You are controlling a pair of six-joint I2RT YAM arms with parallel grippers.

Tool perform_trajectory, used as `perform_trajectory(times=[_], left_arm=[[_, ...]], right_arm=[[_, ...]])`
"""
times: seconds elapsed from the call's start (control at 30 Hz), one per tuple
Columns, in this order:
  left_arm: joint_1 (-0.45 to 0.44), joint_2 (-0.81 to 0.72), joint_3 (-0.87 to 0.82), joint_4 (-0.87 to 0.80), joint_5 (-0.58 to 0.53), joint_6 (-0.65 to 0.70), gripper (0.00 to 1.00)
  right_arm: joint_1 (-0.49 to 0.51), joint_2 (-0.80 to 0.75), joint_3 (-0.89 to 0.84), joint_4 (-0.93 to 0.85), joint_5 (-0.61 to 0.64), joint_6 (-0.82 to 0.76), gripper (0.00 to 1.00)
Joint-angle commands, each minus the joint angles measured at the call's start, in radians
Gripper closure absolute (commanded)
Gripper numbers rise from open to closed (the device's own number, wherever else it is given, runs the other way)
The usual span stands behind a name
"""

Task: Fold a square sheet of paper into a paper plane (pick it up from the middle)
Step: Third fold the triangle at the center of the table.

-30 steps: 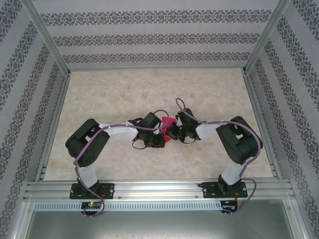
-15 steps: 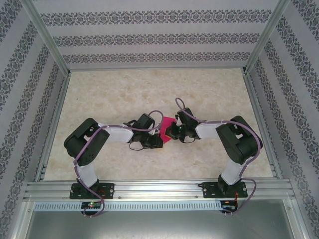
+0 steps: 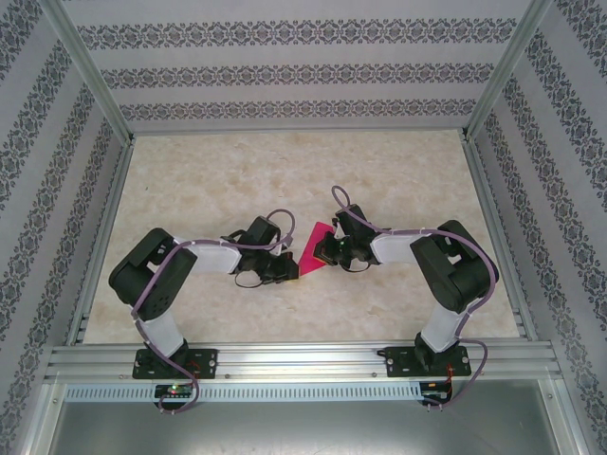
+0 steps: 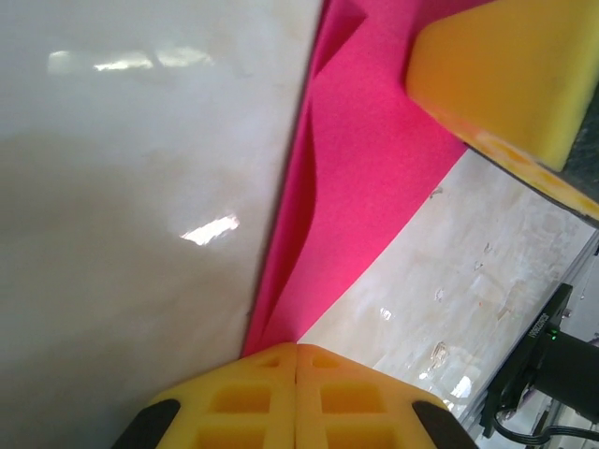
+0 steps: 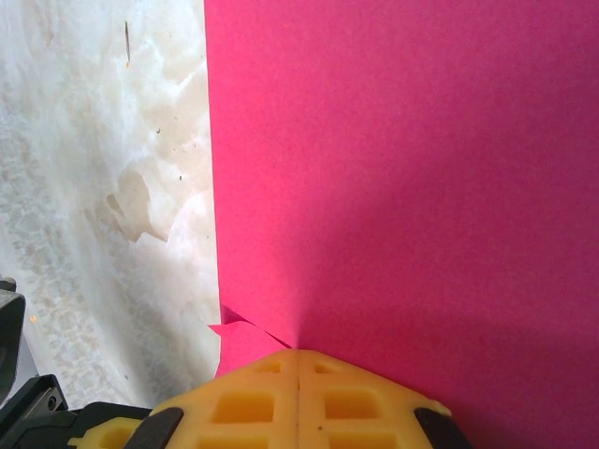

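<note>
One pink sheet, two grippers: the square sheet of paper (image 3: 311, 248) is held mid-table (image 3: 285, 171), with the left gripper (image 4: 297, 354) resting shut at one end and the right gripper (image 5: 297, 355) pinched tight on the other. Since a second ago the left arm has drawn back leftward, baring more pink between them.

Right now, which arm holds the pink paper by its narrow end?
Neither: the left arm's shut jaws only rest at the paper's narrow folded tip, while the right arm's jaws clamp a broad flat part.

Beige marbled tabletop (image 3: 285, 171) inside patterned walls (image 3: 303, 71), aluminium frame (image 3: 303, 358).
</note>
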Motion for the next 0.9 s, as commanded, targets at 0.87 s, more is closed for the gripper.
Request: perform_trajectory(times=[0.87], left_arm=[[-0.003, 0.105, 0.053, 0.099, -0.048, -0.171, 0.86]], right_arm=[[0.005, 0.051, -0.035, -0.121, 0.118, -0.004, 0.94]])
